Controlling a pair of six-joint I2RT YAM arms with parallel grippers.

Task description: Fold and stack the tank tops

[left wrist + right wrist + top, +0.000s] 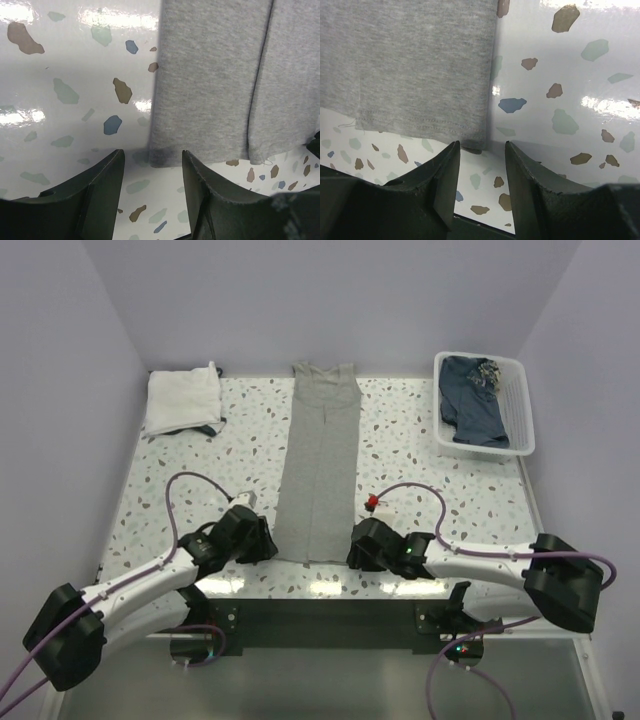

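Left gripper (152, 159): your jaws stand apart, empty, just short of the hem's left corner.
Right gripper (482, 149): yours likewise parted, empty, at the right corner.
Grey tank top (318, 460): long narrow strip, flat between both grippers.
White tank top (183, 398): folded, far-left corner.

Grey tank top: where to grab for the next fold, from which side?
Probably its two near hem corners, one per gripper, approached low from the near edge. The grey tank top lies flat as a long narrow strip, hem toward the arms; the open left gripper and right gripper face those corners.
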